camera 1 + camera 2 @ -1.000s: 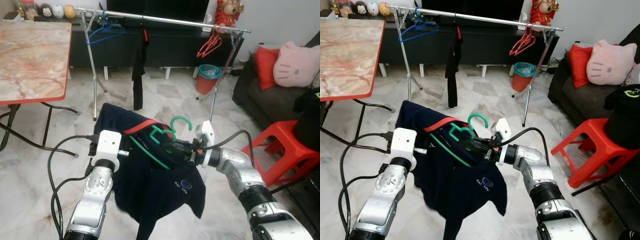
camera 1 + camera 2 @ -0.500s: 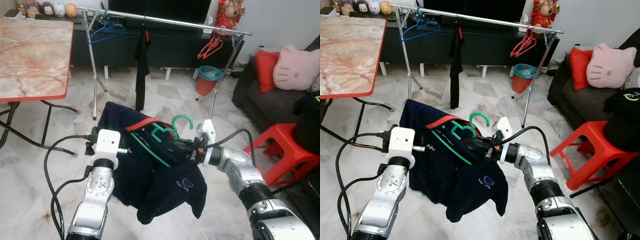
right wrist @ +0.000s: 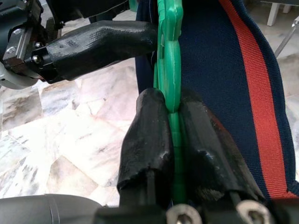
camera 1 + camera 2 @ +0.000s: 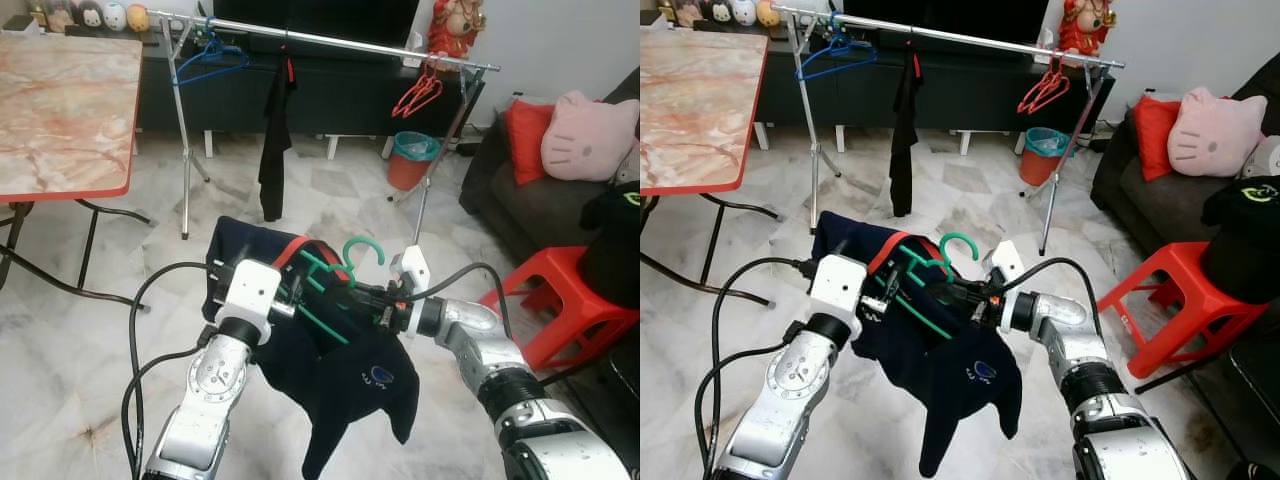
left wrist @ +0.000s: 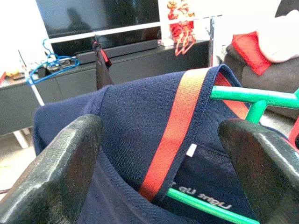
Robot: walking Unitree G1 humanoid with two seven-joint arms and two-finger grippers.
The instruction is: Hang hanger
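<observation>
Grippers at green hanger with navy shirt

Right gripper (image 3: 174, 112) clamped on green hanger (image 4: 335, 275), fingers pinching the thin green bar from both sides. Left gripper (image 5: 159, 154) spread wide, black fingers (image 5: 56, 163) either side of navy shirt (image 4: 350, 370) at the red-trimmed collar, not closed on it. Hanger held in mid-air in front of the robot, between the two arms, hook up and tilted; shirt draped over it, hanging down toward the marble floor (image 4: 90, 340). Farther off, clothes rail (image 4: 330, 42) across the room: blue hanger (image 4: 212, 60) at left end, dark garment (image 4: 272, 140) hanging near the middle, red hangers (image 4: 420, 92) at right end. Red bin (image 4: 410, 158) below the rail's right side. Red-edged marble table (image 4: 60, 110) on the left. Red stool (image 4: 575, 305) near right, dark sofa (image 4: 520, 200) with pink cushion (image 4: 590, 135) behind it.
</observation>
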